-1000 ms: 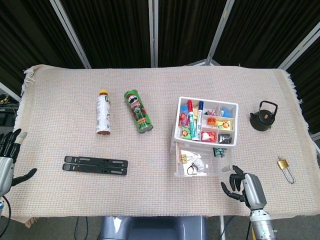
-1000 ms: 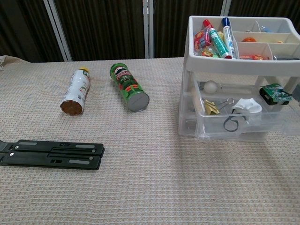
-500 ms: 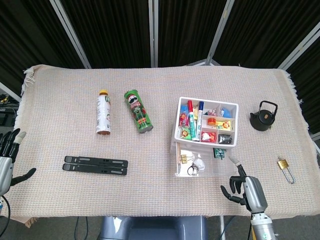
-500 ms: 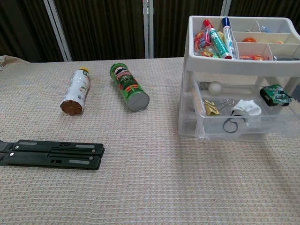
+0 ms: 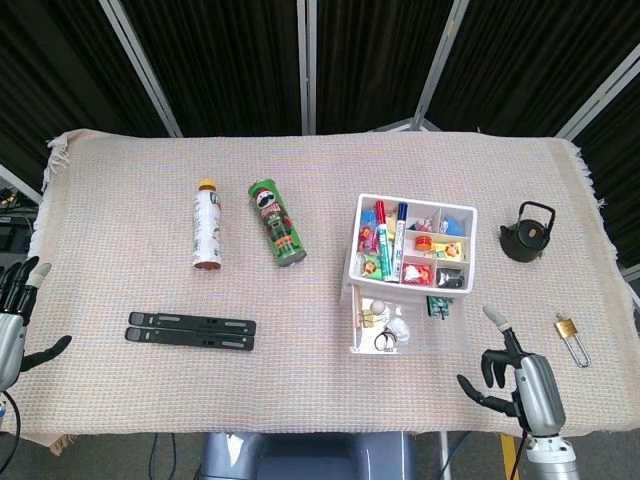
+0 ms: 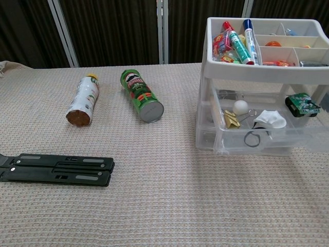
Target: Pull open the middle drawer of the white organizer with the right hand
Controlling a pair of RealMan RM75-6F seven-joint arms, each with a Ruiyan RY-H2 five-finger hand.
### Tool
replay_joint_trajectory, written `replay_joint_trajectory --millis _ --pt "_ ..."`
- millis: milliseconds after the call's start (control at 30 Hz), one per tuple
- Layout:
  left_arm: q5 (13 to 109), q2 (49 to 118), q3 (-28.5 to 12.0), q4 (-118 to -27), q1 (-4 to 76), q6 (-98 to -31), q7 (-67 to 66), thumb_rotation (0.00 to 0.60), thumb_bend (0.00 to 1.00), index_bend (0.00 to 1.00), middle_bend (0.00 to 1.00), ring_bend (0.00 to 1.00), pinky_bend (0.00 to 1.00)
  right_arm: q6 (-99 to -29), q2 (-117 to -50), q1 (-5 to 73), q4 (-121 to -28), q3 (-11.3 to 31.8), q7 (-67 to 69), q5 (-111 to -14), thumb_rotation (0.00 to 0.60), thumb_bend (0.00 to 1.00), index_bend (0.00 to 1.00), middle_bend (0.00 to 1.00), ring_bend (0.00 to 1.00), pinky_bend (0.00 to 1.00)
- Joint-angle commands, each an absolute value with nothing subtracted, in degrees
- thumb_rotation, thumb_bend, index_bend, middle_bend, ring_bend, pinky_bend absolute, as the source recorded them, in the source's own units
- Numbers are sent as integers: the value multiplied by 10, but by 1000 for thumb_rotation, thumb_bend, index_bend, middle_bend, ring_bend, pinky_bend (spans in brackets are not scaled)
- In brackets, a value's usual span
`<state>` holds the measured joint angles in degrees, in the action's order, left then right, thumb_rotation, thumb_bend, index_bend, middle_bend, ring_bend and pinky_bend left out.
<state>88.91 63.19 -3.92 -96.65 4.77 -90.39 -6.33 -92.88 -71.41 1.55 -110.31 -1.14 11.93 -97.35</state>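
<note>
1. Left robot hand (image 5: 12, 320): cut off by the head view's left edge.
2. Organizer (image 6: 267, 72): right side cut off in the chest view.
3. Drawer (image 6: 267, 136) contents: small items, including a white ball and a gold binder clip.
4. Stand (image 6: 56, 170): left end cut off in the chest view.

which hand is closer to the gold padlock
Right. The right hand sits just below and to the left of the gold padlock, one finger extended. The left hand is at the table's opposite edge.

A staged robot test space, lab-like: a tabletop (image 5: 330, 110) under a woven beige cloth, backed by dark pleated curtains (image 5: 230, 55) on metal-framed panels, with unrelated household props laid out apart, such as a kettle (image 5: 528, 232) and padlock (image 5: 570, 332).
</note>
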Motion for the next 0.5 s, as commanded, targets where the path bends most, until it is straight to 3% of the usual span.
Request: replay_joint_trajectory --millis 33,133,333,500 --pt "889 632 -39 -966 48 -904 -63 600 0 0 0 0 0 -931 -687 19 -1140 6 89 -973 600 76 232 821 824 693" --pt "889 632 -40 -966 47 -905 -62 600 0 0 0 0 0 -917 -670 28 -1166 19 54 -959 600 64 358 880 877 696" --pt "887 632 -41 -966 48 -904 -62 600 0 0 0 0 0 -861 -645 65 -1206 56 -38 -909 600 61 449 983 970 707" --pt "885 631 -42 -965 48 -903 -58 600 7 0 0 0 0 -775 -598 111 -1233 76 -103 -843 600 61 468 1000 993 712"
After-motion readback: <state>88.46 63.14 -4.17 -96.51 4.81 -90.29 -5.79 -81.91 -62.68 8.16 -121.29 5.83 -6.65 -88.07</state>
